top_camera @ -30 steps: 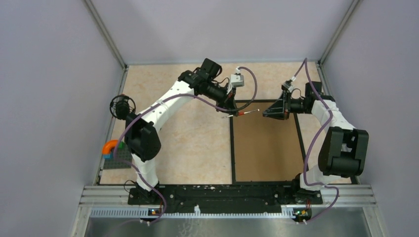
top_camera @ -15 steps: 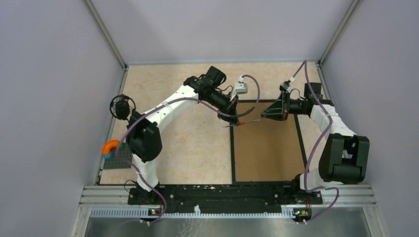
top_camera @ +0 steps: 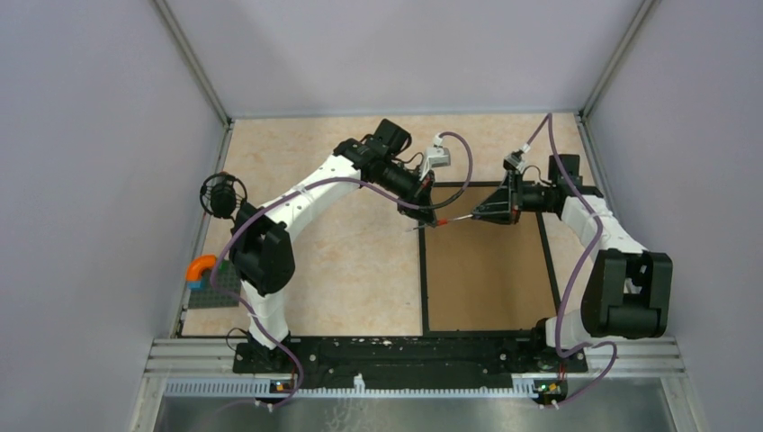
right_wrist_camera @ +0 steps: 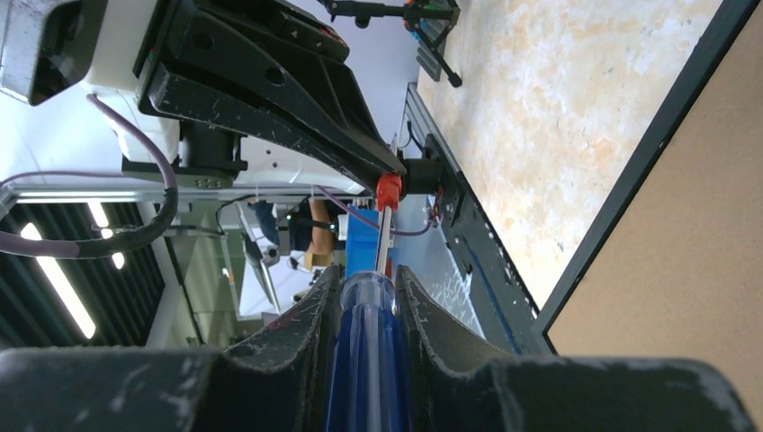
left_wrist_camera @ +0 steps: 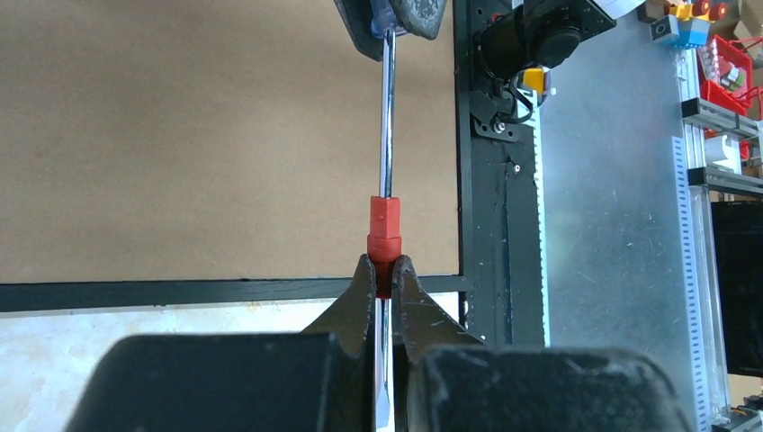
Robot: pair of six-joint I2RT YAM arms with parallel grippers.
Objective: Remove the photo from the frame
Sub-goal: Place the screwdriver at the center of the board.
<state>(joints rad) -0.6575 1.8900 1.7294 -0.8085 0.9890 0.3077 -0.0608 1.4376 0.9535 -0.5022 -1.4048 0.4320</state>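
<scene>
Frame lies flat on the worktop, face down, right of centre. Its brown backing board is up and in place. The photo is not visible, presumably under that board.

Screwdriver hangs in the air over the frame's far left corner, gripped at both ends. Left gripper is clamped on the shaft at the red collar. Right gripper is closed around the blue handle.

Both grippers are on the tool; whether this is a hand-over, and which way, cannot tell.

To do it well:
- Only one gripper lets go, and only once the tool is held firm without it.
- Keep the shaft in line, no twisting between the two.
- The releasing gripper backs straight off along the tool.
- Keep the blade off the board until aimed at a retaining tab.
</scene>
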